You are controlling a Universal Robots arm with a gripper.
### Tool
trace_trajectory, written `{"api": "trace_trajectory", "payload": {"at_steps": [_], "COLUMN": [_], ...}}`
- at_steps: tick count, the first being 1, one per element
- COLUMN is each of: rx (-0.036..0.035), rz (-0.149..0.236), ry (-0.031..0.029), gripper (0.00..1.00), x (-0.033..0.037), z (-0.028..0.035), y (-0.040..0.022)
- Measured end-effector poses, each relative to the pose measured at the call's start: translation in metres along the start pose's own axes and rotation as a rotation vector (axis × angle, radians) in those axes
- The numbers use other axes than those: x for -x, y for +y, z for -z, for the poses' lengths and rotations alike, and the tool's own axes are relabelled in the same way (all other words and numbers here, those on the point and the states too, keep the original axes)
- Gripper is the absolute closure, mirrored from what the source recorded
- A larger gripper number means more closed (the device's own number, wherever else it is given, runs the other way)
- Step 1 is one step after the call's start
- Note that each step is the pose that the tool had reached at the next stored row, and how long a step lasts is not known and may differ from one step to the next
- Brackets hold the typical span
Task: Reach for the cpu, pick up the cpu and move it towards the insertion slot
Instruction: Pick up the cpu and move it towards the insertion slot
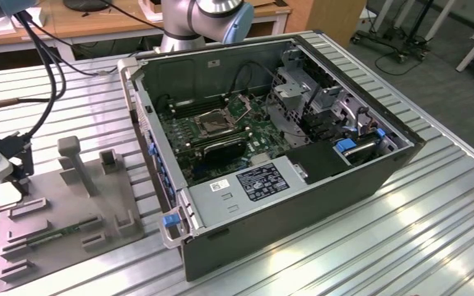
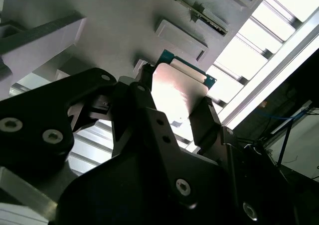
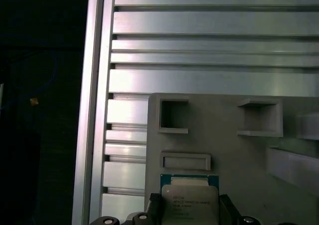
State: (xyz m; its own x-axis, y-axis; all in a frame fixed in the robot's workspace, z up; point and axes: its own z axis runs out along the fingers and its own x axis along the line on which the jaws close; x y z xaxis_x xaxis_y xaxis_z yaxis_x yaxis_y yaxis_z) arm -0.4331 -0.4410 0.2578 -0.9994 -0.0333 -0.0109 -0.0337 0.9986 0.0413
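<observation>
Slotted aluminium tabletop (image 1: 385, 234), grey fixture plate (image 1: 56, 216) at the exterior view's left, open computer case (image 1: 320, 203) in the middle. Hand (image 2: 174, 89) closed on the cpu (image 3: 189, 200), black fingers (image 2: 202, 116) against two opposite edges, just beside a shallow pocket (image 3: 185, 161) of the plate. Insertion slot (image 1: 214, 123) well apart, on the motherboard (image 1: 253, 139) inside the case. Thin edge grip: prone to tilting or slipping free, or to clipping the computer case if carried low.

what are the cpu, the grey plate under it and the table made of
The cpu: pale metal lid, satin with glare, over a thin green board edge. The grey plate: matte grey, probably plastic. The table: ribbed silvery slats with soft sheen, likely aluminium.
</observation>
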Motion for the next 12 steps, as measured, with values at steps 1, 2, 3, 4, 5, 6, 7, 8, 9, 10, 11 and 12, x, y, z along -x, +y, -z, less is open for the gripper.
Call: {"api": "trace_trajectory", "payload": {"at_steps": [1,2,3,4,5,6,7,8,9,10,11,12], "rx": [0.0000,0.0000,0.0000,0.0000,0.0000,0.0000,0.0000,0.0001,0.0002,0.0000,0.0000,0.0001], "rz": [0.000,0.000,0.000,0.000,0.000,0.000,0.000,0.000,0.000,0.000,0.000,0.000], "ry": [0.0000,0.0000,-0.0001,0.0000,0.0000,-0.0001,0.0000,-0.0002,-0.0003,-0.0001,-0.0001,-0.0001], "gripper": [0.46,0.46,0.46,0.46,0.46,0.46,0.46,0.46,0.46,0.46,0.46,0.46], "x": [0.0000,0.0000,0.0001,0.0001,0.0001,0.0001,0.0001,0.0001,0.0001,0.0001,0.0001,0.0001], "z": [0.0008,0.0017,0.0027,0.0039,0.0048,0.0058,0.0067,0.0072,0.0073,0.0076,0.0077,0.0077], "y": [0.0000,0.0001,0.0001,0.0002,0.0002,0.0002,0.0003,0.0003,0.0003,0.0003,0.0003,0.0003]}}
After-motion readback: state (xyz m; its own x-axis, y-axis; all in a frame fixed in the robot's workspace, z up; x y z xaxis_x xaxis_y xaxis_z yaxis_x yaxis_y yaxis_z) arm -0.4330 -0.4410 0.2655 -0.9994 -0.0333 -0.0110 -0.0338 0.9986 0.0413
